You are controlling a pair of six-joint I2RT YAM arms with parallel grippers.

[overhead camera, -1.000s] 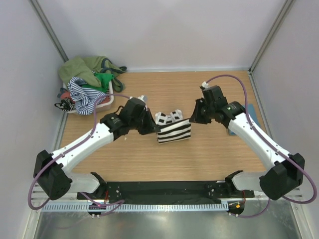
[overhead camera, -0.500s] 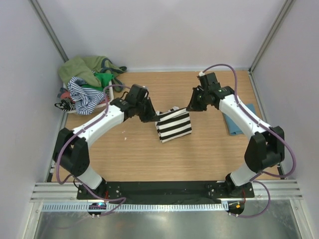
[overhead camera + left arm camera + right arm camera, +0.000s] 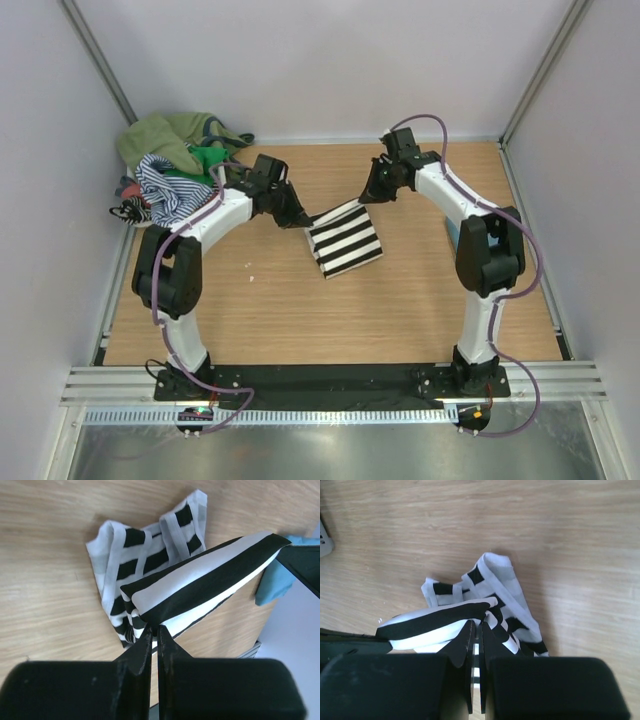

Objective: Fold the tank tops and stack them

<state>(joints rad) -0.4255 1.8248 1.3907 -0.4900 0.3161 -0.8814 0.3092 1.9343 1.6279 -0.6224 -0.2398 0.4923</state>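
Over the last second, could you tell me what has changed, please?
Both arms swung away from their bases, the left gripper and right gripper carrying the held edge of the striped tank top toward the far wall. Both grips stayed shut; the heap stayed put.

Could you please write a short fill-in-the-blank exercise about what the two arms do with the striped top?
1. The left gripper and the right gripper are both ____ on the striped tank top.
2. Its stripes are black and ____.
3. The heap of other tops lies at the far ____ corner of the table.
Missing words: shut; white; left.
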